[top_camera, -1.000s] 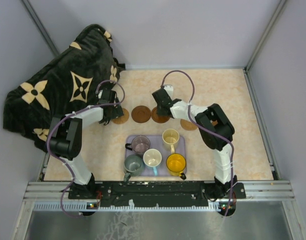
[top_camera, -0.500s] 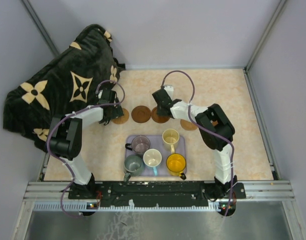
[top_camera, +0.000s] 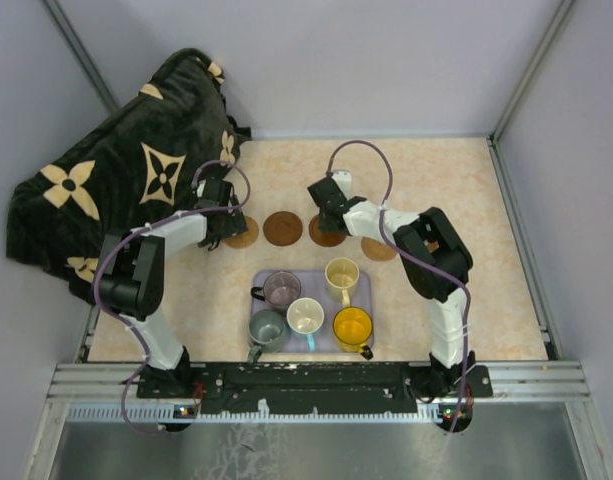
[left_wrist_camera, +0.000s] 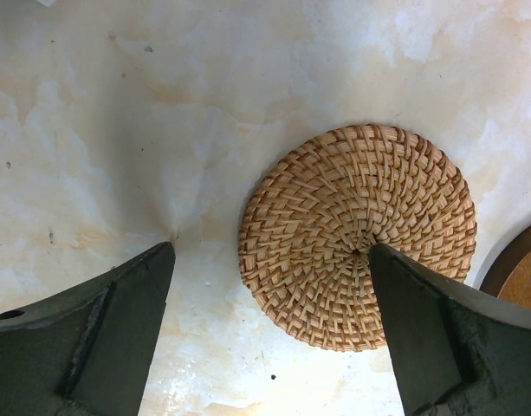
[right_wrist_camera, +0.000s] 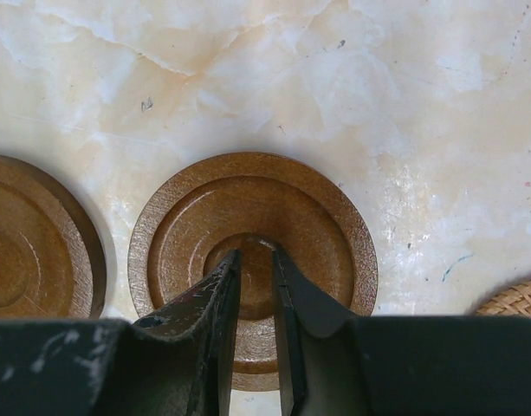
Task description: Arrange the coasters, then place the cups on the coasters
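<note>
Five coasters lie in a row across the table: a woven tan coaster (top_camera: 242,233), a dark brown coaster (top_camera: 283,228), a second dark brown one, a tan one and a brown one partly hidden under my right arm. My left gripper (top_camera: 220,218) hangs open, its jaws straddling the woven coaster's (left_wrist_camera: 358,234) left half. My right gripper (top_camera: 326,220) is shut with nothing in it. Its tips (right_wrist_camera: 255,254) rest over the centre dip of the second dark coaster (right_wrist_camera: 321,230). Several cups stand on the lavender tray (top_camera: 317,284): purple-grey (top_camera: 282,289), cream (top_camera: 342,274), grey-green (top_camera: 268,328), white (top_camera: 306,316) and yellow-orange (top_camera: 352,327).
A black blanket with tan flower prints (top_camera: 126,175) is heaped at the back left, close to my left arm. Grey walls and metal posts close in the table on three sides. The right wrist view also shows the neighbouring dark coaster (right_wrist_camera: 31,243) and a woven rim (right_wrist_camera: 516,299).
My right gripper has slid slightly to the right, and the dark coaster under its tips has shifted with it. The left arm has not moved.
</note>
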Tool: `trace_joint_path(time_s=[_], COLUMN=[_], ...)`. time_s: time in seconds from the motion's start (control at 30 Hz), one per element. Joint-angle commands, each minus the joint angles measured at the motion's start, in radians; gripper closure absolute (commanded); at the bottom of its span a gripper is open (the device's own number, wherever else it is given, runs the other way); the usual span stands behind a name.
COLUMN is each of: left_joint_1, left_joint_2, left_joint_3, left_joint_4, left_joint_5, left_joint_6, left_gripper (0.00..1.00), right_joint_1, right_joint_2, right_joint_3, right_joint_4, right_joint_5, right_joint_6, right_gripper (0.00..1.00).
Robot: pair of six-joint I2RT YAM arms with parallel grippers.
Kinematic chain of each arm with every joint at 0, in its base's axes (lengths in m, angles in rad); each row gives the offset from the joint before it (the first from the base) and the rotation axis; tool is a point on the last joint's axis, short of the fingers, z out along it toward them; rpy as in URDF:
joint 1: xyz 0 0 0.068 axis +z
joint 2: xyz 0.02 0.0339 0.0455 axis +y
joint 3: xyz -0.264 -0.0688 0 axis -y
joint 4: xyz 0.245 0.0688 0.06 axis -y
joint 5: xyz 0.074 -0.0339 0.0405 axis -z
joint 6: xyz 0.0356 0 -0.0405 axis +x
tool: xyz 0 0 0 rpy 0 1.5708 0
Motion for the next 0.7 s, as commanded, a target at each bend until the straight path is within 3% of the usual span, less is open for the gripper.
trace_joint_path(time_s=[0.0, 0.4, 0.67], left_joint_1=[-0.003, -0.002, -0.002], left_joint_2=[0.044, 0.032, -0.021], left_joint_3=[-0.011, 0.013, 0.034], left_joint_4=[-0.067, -0.069, -0.077], left_joint_5=[0.026, 0.020, 0.011], left_joint_6=[-0.013, -0.008, -0.003], left_gripper=[0.00, 0.00, 0.00], right_joint_1=[-0.021, -0.012, 0.017], right_joint_2=[0.015, -0.056, -0.147], right_joint_3=[-0.038, 0.000, 0.026], right_joint_4=[-0.129, -0.011, 0.000], right_joint_5=[0.010, -0.082, -0.065], right_joint_6=[-0.047, -0.160, -0.200], right_gripper=[0.77, 0.76, 0.75])
